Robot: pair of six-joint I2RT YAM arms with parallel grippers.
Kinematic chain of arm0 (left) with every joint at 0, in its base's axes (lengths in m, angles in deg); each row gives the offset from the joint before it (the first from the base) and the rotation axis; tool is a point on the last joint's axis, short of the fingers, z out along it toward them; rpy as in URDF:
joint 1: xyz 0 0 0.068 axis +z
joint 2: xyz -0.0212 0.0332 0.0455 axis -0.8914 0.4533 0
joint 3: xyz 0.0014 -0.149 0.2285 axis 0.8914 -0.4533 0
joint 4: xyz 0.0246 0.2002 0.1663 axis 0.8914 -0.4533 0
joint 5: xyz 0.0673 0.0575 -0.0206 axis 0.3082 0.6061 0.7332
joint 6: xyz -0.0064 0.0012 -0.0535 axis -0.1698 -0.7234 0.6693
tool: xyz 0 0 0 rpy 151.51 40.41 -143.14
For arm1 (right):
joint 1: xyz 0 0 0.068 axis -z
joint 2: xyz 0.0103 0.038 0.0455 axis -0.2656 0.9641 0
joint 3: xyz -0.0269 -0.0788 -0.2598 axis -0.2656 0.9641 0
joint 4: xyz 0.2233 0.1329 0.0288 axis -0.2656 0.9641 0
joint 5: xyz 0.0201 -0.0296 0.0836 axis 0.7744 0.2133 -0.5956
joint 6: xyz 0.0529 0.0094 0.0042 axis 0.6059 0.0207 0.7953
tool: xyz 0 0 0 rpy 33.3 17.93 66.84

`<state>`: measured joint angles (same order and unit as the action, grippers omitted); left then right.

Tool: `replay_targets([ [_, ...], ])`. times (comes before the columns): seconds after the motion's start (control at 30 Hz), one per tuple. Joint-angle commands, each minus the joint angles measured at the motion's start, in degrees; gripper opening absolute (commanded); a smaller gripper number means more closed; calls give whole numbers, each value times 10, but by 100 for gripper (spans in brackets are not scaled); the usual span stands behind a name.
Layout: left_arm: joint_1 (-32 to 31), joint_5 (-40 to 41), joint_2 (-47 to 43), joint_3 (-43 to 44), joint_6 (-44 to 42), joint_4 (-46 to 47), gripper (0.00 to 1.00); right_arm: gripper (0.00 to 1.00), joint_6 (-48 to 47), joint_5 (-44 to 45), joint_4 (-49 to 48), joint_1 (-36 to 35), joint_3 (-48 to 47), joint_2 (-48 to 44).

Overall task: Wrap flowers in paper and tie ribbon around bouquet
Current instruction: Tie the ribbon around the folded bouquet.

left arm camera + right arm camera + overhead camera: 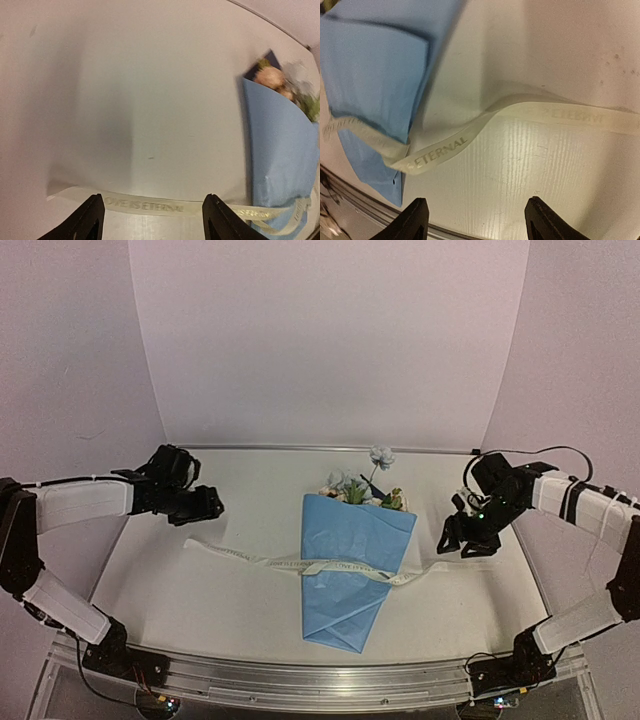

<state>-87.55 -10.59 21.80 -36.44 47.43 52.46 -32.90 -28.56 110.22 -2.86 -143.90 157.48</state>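
Observation:
The bouquet lies in the middle of the table, a blue paper cone with its point toward the arms. The flowers stick out of its far, wide end. The cream lettered ribbon crosses the cone's middle, and both ends lie flat on the table. My left gripper hovers open above the ribbon's left end; in the left wrist view the ribbon runs just beyond my gripper, and the paper is at right. My right gripper is open above the ribbon's right end, holding nothing.
White walls close in the table at the back and on both sides. A metal rail runs along the near edge, just past the cone's tip, and it also shows in the right wrist view.

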Motion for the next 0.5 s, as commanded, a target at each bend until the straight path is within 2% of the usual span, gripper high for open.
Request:
replay_targets([
  [0.0,-85,-56,33,70,-193,17,71,67,-149,-29,-4,-55,4,-35],
  [0.07,-122,-55,53,79,-271,21,70,68,-173,-44,-48,-61,29,-47],
  [0.13,-132,-85,62,70,-347,42,69,71,-197,-63,-71,-63,45,-56],
  [0.3,-155,-156,76,41,-483,95,67,75,-272,-87,-80,-84,64,-65],
  [0.47,-179,-147,110,44,-567,97,67,78,-320,-88,-89,-104,75,-61],
])
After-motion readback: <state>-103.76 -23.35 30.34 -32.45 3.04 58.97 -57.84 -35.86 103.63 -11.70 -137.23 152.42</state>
